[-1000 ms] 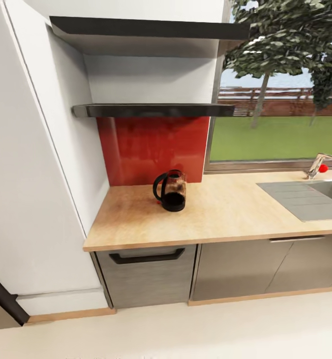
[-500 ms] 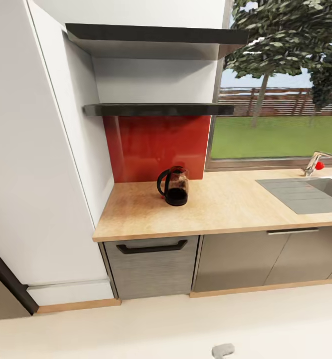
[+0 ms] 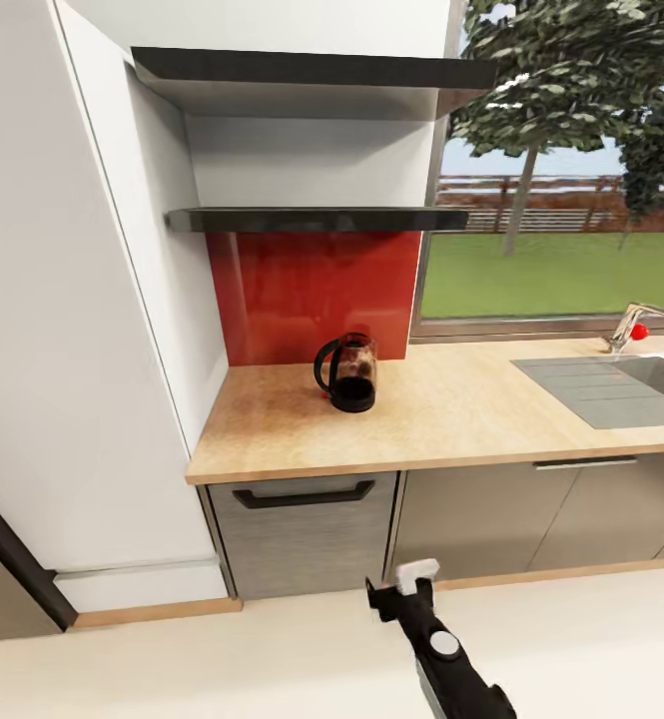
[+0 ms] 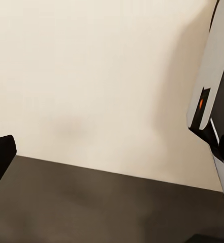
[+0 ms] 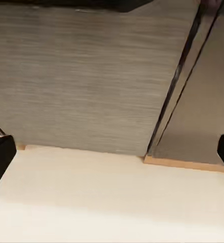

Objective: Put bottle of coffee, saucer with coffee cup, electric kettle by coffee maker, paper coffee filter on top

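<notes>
The electric kettle [image 3: 347,372], smoky brown with a black handle and base, stands upright on the kitchen countertop [image 3: 441,424] near the red backsplash. Two dark kitchen shelves [image 3: 312,220] hang above it, seen edge-on, so their tops are hidden. My right gripper [image 3: 396,587] is low over the floor in front of the cabinets, well short of the counter. In the right wrist view its fingertips [image 5: 0,157] sit wide apart with nothing between them. One left fingertip [image 4: 0,159] sits far out to one side above a dark surface. The coffee maker, bottle of coffee, filter, saucer and cup are out of view.
A grey drawer with a black handle [image 3: 302,496] sits under the counter's left end. A sink [image 3: 621,389] and faucet [image 3: 636,325] are at the right below the window. A white wall panel [image 3: 82,330] bounds the counter on the left. Pale floor lies in front.
My right arm has risen into the head view from the bottom edge, gripper pointing at the cabinets. The camera shifted a second ago and has since held still. The kettle has not moved.
</notes>
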Robot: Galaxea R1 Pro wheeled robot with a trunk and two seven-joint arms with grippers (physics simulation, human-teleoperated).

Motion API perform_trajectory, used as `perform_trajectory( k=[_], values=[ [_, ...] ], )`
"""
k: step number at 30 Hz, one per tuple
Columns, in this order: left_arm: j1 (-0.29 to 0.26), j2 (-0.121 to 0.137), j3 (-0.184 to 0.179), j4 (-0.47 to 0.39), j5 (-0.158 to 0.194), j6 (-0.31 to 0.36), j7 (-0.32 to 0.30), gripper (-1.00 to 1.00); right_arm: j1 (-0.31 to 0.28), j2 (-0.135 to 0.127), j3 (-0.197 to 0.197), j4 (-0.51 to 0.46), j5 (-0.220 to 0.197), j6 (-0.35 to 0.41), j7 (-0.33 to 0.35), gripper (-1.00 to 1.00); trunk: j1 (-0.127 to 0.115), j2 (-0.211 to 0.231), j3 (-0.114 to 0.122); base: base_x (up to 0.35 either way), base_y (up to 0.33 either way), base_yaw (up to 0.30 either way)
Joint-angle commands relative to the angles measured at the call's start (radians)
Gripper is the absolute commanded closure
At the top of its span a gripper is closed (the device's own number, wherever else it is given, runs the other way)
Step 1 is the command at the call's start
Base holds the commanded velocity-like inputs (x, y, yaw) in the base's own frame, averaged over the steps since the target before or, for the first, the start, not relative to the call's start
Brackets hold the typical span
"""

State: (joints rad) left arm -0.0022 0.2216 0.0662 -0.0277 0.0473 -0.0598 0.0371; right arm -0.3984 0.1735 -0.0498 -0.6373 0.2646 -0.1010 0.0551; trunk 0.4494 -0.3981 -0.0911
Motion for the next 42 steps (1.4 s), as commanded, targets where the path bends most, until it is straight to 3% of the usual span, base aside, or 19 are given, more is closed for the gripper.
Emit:
perform_trajectory(
  k=[1,4,6,7,9,11,21,37,42],
  values=[
    [0.0,-0.001,0.005,0.0,0.005,-0.003,0.0,-1.0,0.0,0.001,0.095,-0.135,0.004,-0.035,0.003,-1.0,0.001,-0.002,-0.002,0.0,0.0,0.0],
    [0.001,0.0,0.005,0.0,0.003,-0.003,0.0,-1.0,0.0,0.001,0.128,-0.255,-0.017,-0.041,0.002,-1.0,0.001,-0.002,-0.002,0.0,0.0,0.0],
    [0.001,0.002,0.004,0.0,0.001,-0.003,0.0,-1.0,-0.001,0.001,0.146,-0.455,-0.154,-0.028,0.0,-1.0,0.001,-0.002,-0.002,0.0,0.0,0.0],
    [0.001,0.003,0.004,0.001,0.001,-0.003,0.0,-1.0,-0.001,0.001,0.154,-0.497,-0.182,-0.011,-0.003,-1.0,0.001,-0.002,-0.002,0.0,0.0,0.0],
    [0.001,0.004,0.005,0.001,0.005,-0.002,0.0,-1.0,-0.005,0.001,0.179,-0.593,-0.22,0.097,-0.032,-1.0,0.001,-0.002,-0.002,0.0,0.0,0.0],
    [0.001,0.003,0.006,0.001,0.006,-0.002,0.0,-1.0,-0.019,0.001,0.186,-0.646,-0.231,0.18,-0.064,-1.0,0.001,-0.002,-0.002,0.0,0.0,0.0],
    [0.001,0.002,0.006,0.003,0.006,-0.002,0.0,-1.0,-0.147,0.001,0.194,-0.695,-0.236,0.336,-0.093,-1.0,0.001,-0.002,-0.002,0.0,0.0,0.0],
    [0.003,0.002,0.005,0.012,0.005,0.0,0.0,-1.0,-0.168,0.001,0.191,-0.675,-0.233,0.351,-0.094,-1.0,0.001,-0.002,-0.002,0.0,0.065,0.0],
    [-0.007,0.016,0.004,-0.013,0.009,0.0,-0.008,-1.0,-0.165,0.001,0.219,-0.688,-0.234,0.353,-0.099,-1.0,0.001,-0.002,-0.002,0.0,0.0,0.0]
  ],
)
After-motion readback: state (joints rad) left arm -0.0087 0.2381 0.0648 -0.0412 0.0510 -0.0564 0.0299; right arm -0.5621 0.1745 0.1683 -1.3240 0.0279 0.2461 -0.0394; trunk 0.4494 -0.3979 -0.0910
